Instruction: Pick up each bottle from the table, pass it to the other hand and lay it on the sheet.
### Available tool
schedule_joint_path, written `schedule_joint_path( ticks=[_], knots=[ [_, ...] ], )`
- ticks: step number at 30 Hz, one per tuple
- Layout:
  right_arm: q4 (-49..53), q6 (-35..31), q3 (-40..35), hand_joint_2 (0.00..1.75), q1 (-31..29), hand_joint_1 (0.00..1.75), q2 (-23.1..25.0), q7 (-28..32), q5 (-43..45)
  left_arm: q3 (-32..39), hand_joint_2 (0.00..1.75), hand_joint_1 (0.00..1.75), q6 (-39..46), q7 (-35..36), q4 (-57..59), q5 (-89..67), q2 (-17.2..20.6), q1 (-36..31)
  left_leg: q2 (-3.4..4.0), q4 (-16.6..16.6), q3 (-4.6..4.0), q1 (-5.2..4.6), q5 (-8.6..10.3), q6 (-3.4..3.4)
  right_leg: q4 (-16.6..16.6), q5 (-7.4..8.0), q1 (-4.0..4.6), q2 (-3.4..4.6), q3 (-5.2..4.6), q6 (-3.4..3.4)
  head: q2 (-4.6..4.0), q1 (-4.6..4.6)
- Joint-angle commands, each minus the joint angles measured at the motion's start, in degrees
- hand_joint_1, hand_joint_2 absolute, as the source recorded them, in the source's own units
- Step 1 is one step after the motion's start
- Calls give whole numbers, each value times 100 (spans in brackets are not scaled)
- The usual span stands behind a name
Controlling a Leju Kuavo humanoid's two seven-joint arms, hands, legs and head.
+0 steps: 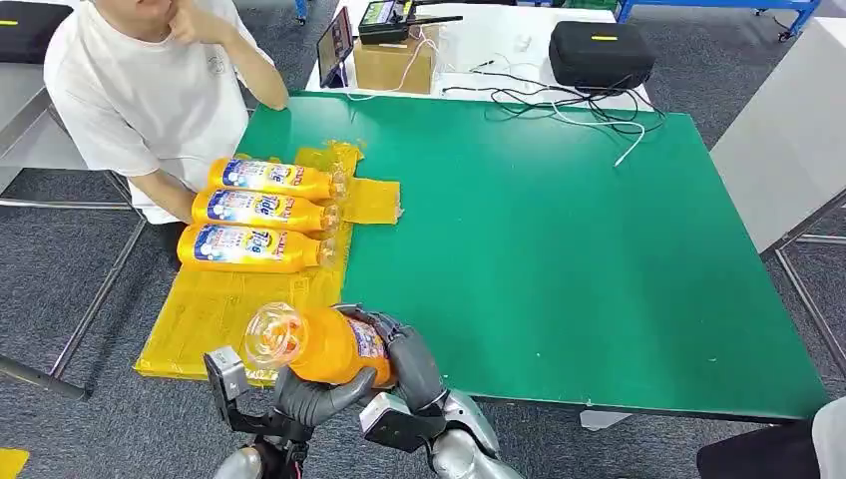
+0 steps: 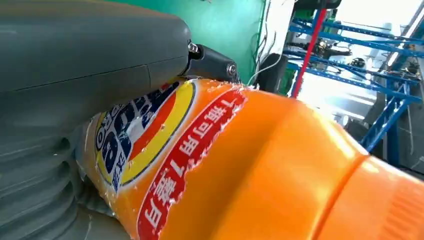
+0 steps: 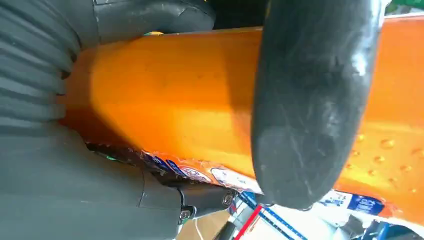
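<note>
- right hand (image 3: pixel 75 165) wrapped around orange bottle (image 3: pixel 170 100), ribbed grey cover against its side
- thick dark thumb (image 3: pixel 310 110) pressed across bottle body
- label edge (image 3: pixel 220 176) just under thumb
- blue frame bits (image 3: pixel 280 220) behind, blurry

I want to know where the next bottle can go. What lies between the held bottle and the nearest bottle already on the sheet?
In the head view, only bare yellow sheet lies between the held bottle and the nearest laid bottle.
</note>
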State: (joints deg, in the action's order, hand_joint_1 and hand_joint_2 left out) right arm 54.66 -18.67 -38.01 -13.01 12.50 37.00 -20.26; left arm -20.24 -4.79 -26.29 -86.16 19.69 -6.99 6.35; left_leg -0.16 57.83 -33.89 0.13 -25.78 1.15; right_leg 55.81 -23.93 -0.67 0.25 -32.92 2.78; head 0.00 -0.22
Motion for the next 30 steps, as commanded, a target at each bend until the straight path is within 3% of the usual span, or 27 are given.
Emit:
schedule_joint_path(
  ticks=[1, 2, 3, 4, 6, 11, 14, 20, 22, 23, 25, 30],
  knots=[
    [-179, 306, -341, 175, -86, 17, -108, -18, 73, -277, 175, 175, -366, -9, 168, 148, -13, -283, -12, -3, 13, 4, -3, -6, -3, -7, 5, -16, 18, -9, 0, 0],
    [-160, 304, -322, 175, -79, 0, -103, -23, 93, -261, 175, 175, -396, 27, 169, 207, -29, -277, -14, -3, 9, 2, -1, -4, -3, -6, 3, -16, 14, -7, 0, -2],
    [-74, 308, -251, 175, -35, 0, -95, -55, 177, -229, 175, 175, -411, 103, 124, 333, -81, -250, -15, -3, 17, 4, -5, -6, -4, -9, 5, -18, 22, -10, 2, 2],
    [48, 298, -181, 0, 33, 0, -106, -45, 271, -281, 175, 175, -417, 97, 4, 347, -111, -206, -10, -3, 7, 1, -1, -4, -1, -5, 2, -12, 10, -6, 2, -2],
    [271, 56, 50, 0, 181, 0, -89, 90, 470, -374, 175, 175, -255, 102, -199, 278, -117, -144, -14, 0, 8, 3, -3, -4, 0, -8, 4, -17, 13, -7, 0, 2],
    [993, -614, 278, 0, 492, 0, -221, 300, 869, -232, 175, 175, 1119, 356, 124, -490, -68, -512, -28, 0, 1, 1, 0, -3, 1, -9, 1, -30, 9, -6, 0, 0],
    [1050, -663, 275, 0, 522, 0, -261, 300, 911, -173, 175, 175, 1151, 371, 238, -494, -34, -594, -31, -2, 9, 1, 1, -4, -1, -10, 2, -34, 18, -8, 2, 2],
    [2095, -1683, 148, 0, 820, 0, -555, 300, 1224, 40, 175, 175, 2004, 148, 369, -1455, 86, -738, -18, -4, 7, 0, -1, -5, -1, -7, 1, -19, 12, -8, 0, -2],
    [2207, -1760, 329, 0, 886, 0, -536, 300, 1438, 296, 175, 175, 2016, 356, 383, -1268, 99, -797, -16, -3, 5, 1, 0, -4, -2, -6, 3, -18, 10, -7, 2, 0],
    [2155, -1815, 576, 0, 998, 0, -470, 300, 1581, 570, 175, 175, 1975, 993, 463, -653, 38, -812, -17, -5, 12, 2, -2, -6, -3, -8, 4, -20, 17, -9, 0, 0],
    [2027, -1342, 976, 0, 1143, 0, -325, 300, 2174, 733, 175, 175, 2451, 1001, 568, -885, 80, -790, -11, -5, 13, 2, -2, -5, -4, -7, 4, -14, 18, -9, 0, 2],
    [2117, -1152, 1371, 0, 1202, 0, -180, 300, 2062, 888, 175, 175, 3281, 812, 1113, -1953, 239, -1052, -11, -10, 20, -1, 0, -8, -3, -7, 1, -14, 21, -12, 0, 0]
  ],
)
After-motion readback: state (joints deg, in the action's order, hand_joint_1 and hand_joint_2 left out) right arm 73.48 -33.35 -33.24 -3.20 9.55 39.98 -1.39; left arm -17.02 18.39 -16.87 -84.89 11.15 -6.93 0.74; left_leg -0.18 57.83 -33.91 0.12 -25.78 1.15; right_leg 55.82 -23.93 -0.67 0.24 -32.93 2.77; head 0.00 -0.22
